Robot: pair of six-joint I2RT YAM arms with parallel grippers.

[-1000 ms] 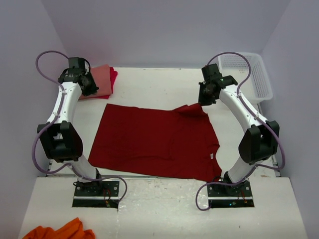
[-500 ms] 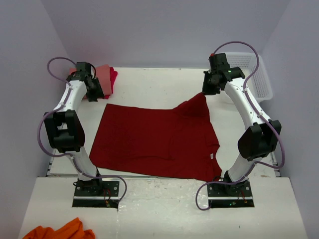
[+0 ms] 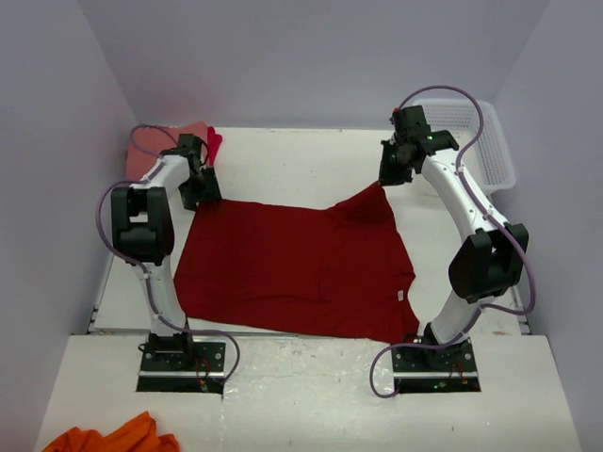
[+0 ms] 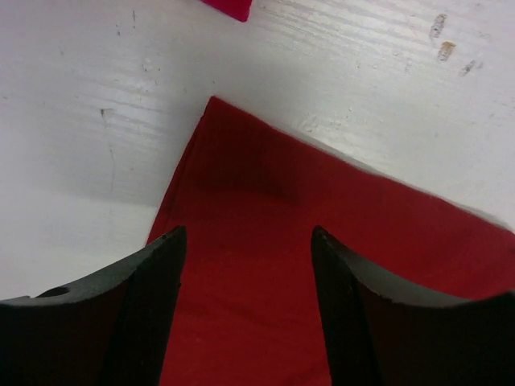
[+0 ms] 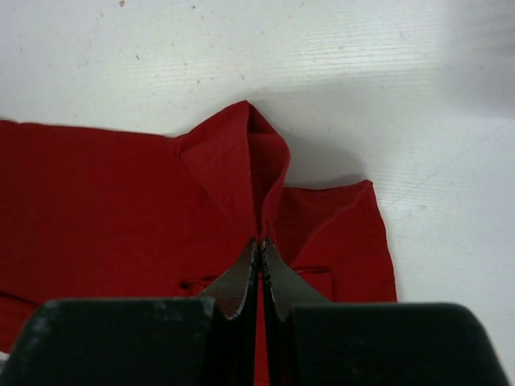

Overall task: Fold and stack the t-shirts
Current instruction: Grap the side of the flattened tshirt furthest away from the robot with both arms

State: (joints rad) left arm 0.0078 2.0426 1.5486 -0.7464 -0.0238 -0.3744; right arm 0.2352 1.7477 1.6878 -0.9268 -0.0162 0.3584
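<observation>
A white table (image 3: pixel 292 155) is seen from above, with two robot arms bolted at its near edge. A large dark red t-shirt (image 3: pixel 292 268) lies spread almost flat across the middle of the table, and its small white neck label (image 3: pixel 399 295) shows at the near right edge.

The right gripper (image 5: pixel 259 251) is clenched on a fold at the shirt's far right corner and holds that cloth raised in a peak above the table. The left gripper (image 4: pixel 245 241) hangs over the shirt's far left corner, its fingers spread apart and gripping nothing.

In the far left corner, a salmon-pink t-shirt (image 3: pixel 149 160) lies with a brighter red t-shirt (image 3: pixel 215 143) just beside it. A white basket (image 3: pixel 480 141) stands at the far right. An orange cloth (image 3: pixel 113 438) lies at the near left, in front of the arm bases.
</observation>
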